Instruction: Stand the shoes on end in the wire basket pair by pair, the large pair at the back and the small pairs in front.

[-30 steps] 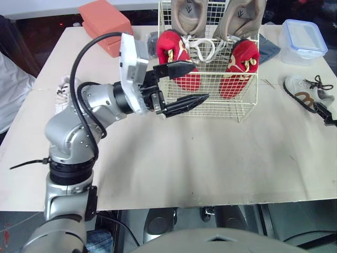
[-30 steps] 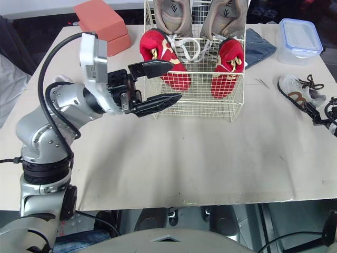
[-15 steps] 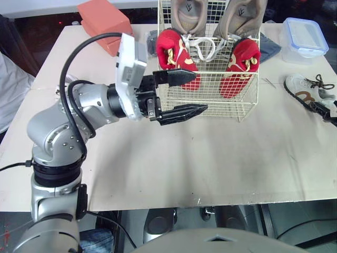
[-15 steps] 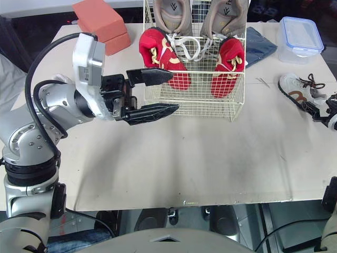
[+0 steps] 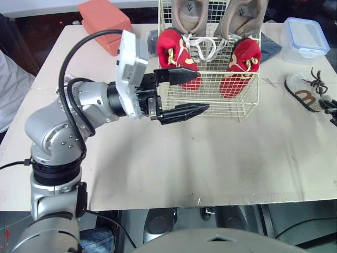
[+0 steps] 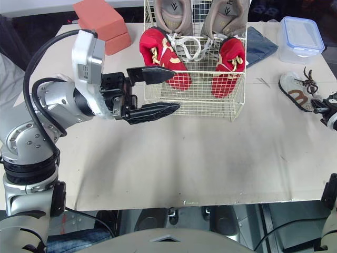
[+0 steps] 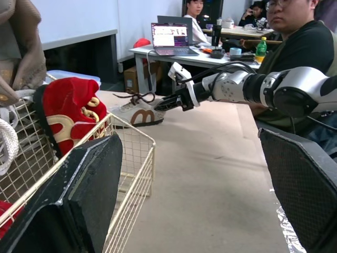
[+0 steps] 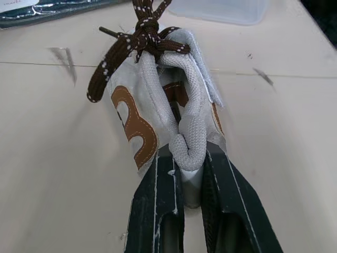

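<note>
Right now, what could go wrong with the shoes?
1. The right claw pinches the white shoe only by its heel, so the shoe might slip out when lifted.
2. Its brown laces stick out loose and could catch on the wire basket.
3. The open left claw sits right at the basket's front corner, beside a red shoe. A nudge could shove the basket or tip that shoe.

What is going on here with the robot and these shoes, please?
The robot is loading shoes into the wire basket. The large tan pair stands at the back, a red pair in front. The right tool is shut on the heel of a small white shoe, out to the basket's right. The left tool hangs open by the basket's front left corner, holding nothing.
</note>
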Motion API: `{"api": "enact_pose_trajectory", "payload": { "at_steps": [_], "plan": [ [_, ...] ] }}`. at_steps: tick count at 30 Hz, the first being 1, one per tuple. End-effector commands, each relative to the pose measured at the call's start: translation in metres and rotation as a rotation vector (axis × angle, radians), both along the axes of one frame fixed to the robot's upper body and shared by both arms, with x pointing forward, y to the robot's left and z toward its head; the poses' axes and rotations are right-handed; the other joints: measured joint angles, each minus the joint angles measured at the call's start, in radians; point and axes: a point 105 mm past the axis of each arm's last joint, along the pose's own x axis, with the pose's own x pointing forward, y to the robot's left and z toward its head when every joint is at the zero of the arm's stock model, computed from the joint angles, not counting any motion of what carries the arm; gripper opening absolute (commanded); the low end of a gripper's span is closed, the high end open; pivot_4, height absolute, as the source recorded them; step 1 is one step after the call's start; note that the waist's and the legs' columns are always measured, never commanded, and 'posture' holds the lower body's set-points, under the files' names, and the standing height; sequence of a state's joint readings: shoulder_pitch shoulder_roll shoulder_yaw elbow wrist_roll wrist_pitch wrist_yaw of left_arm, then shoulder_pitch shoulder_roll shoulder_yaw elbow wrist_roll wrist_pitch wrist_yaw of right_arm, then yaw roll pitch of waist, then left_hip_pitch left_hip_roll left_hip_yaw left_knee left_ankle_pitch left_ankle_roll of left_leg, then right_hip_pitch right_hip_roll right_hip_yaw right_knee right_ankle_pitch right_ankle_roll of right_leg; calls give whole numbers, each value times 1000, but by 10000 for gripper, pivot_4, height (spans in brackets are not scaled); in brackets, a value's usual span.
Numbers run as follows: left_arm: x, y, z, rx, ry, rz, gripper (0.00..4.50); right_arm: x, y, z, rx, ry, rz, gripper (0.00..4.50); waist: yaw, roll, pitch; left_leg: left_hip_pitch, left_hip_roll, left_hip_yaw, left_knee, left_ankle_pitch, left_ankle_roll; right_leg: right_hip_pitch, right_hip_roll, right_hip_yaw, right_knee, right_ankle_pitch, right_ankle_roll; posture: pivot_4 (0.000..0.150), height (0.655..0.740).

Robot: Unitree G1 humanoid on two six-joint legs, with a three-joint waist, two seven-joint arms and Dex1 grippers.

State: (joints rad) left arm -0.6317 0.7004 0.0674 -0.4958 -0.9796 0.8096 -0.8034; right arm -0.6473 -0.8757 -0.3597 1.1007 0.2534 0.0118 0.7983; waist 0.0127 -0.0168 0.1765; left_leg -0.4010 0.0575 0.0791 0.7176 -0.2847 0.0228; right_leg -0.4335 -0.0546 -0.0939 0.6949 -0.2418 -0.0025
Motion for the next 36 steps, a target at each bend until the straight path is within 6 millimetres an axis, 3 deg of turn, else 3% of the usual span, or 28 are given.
{"api": "enact_pose_trajectory", "payload": {
  "at_steps": [1,7,9,11,14,18,20,22,29,36],
  "plan": [
    [0,2,8,6,-52,4,45000,-2,-2,45,-61,-203,14,358,0,1,1,0,0,0,0,0,0,0,0,0,0,0,0,1500,6860],
    [10,12,7,9,-64,43,45000,-35,21,115,10,-601,134,358,-1,4,3,0,1,0,0,0,-1,0,0,0,0,0,0,1500,6860],
    [12,17,5,20,-66,57,45000,-51,36,137,-19,-720,190,358,1,4,3,0,1,-1,0,1,-1,-1,0,0,1,0,0,1500,6860],
    [16,24,5,25,-66,73,45000,-65,67,152,-54,-790,325,358,1,5,4,0,1,-1,-1,1,-1,-1,0,0,0,0,0,1500,6860],
    [22,30,4,31,-76,84,45000,-76,121,139,-227,-710,587,358,0,5,4,0,2,-1,-1,1,-1,-1,0,0,0,0,0,1500,6860],
    [32,35,12,23,-119,101,45000,-86,165,156,-378,-806,742,358,0,3,5,1,2,0,-1,0,-1,-1,0,0,0,0,1,1500,6860],
    [34,39,16,20,-131,108,45000,-91,177,162,-433,-844,787,358,2,3,5,0,1,-1,-1,0,-1,-1,0,-1,0,0,1,1500,6860],
    [37,43,20,22,-146,115,45000,-98,196,153,-566,-812,919,358,5,3,5,-1,1,-2,-1,0,-1,-2,0,-2,0,0,1,1500,6860],
    [40,36,20,10,-157,76,45000,-99,230,126,-937,-717,1210,358,2,3,5,-14,1,-3,2,1,-1,-12,0,-2,0,0,1,1500,6860],
    [36,14,-2,112,-113,-48,45000,-81,261,124,-1254,-820,1342,358,1,1,6,-14,0,-3,2,1,-2,-13,1,-3,1,0,1,1500,6860]
  ]
}}
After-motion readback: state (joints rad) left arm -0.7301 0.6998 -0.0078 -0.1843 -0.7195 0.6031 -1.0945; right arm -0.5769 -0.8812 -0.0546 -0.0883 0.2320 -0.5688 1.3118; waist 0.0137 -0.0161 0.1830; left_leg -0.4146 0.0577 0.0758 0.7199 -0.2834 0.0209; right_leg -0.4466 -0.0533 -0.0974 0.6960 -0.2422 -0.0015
